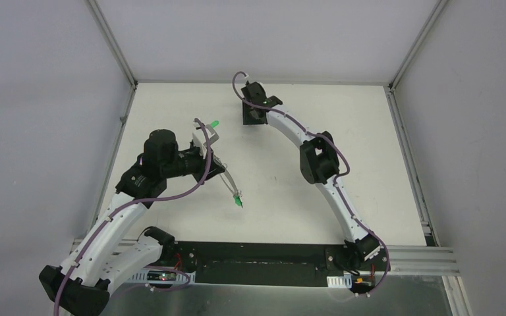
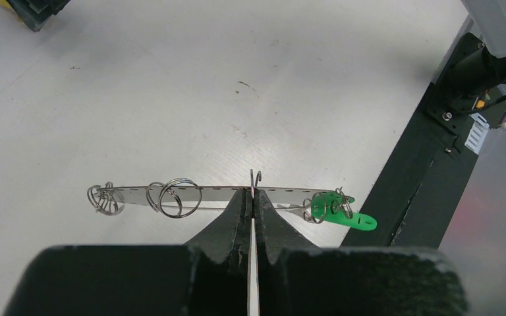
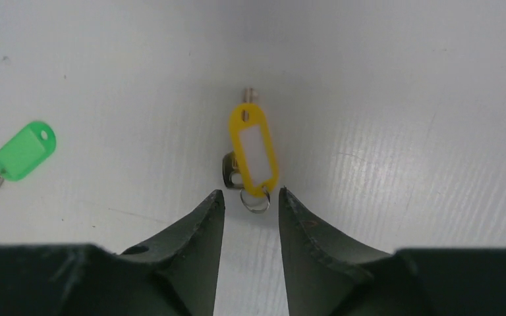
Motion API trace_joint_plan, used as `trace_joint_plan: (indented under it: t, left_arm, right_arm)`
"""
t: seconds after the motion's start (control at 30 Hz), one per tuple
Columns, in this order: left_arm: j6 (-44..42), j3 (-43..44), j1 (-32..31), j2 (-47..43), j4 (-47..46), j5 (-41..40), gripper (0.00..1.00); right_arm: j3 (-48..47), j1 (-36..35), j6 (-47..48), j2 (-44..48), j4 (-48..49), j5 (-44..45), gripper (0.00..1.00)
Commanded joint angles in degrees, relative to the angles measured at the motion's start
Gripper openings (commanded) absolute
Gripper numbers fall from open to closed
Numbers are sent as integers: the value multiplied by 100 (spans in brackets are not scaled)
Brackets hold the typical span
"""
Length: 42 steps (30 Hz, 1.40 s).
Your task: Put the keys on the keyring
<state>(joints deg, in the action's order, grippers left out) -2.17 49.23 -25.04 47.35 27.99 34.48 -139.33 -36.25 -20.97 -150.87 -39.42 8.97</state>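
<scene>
Two grippers busy. Left gripper (image 2: 253,197) pressed together, pinching keyring (image 2: 132,189) mid-span; green tag (image 2: 342,214) hangs at its 3 o'clock end. Right gripper (image 3: 250,192) spread, tips flanking yellow key (image 3: 253,148) on table (image 3: 402,99); green key (image 3: 23,150) lies at its 9 o'clock.
</scene>
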Motion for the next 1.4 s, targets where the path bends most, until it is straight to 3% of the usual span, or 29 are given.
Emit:
trace_joint_plan:
  t: [0.0, 0.23, 0.37, 0.53, 0.73, 0.9, 0.97, 1.03, 1.27, 1.37]
  left_arm:
    - [-72, 75, 34, -41, -260, -84, 0]
    - [-72, 142, 34, 29, -251, -91, 0]
    - [-82, 189, 30, 23, -231, -111, 0]
    - [-107, 213, 34, 50, -203, -170, 0]
    - [-114, 245, 34, 98, -197, -134, 0]
    - [-131, 211, 34, 86, -199, -141, 0]
    - [-141, 216, 34, 89, -194, -158, 0]
    - [-143, 212, 34, 84, -182, -172, 0]
    - [-142, 192, 33, 141, -186, -139, 0]
    - [-128, 184, 34, 145, -187, -139, 0]
  right_arm:
    - [-284, -73, -12, -126, 363, 244, 36]
    - [-49, -134, 204, 53, 509, 482, 4]
    - [518, -130, 365, 407, 931, 420, 0]
    - [742, -82, 195, 633, 1233, 173, 25]
    - [526, 76, -250, 423, 1393, -334, 44]
    - [209, 171, -479, 89, 1389, -370, 46]
    - [150, 189, -499, 16, 1389, -393, 43]
    - [164, 197, -517, -6, 1423, -570, 30]
    - [919, 198, -674, 356, 1726, -822, 0]
    - [1261, 197, -676, 558, 1823, -835, 0]
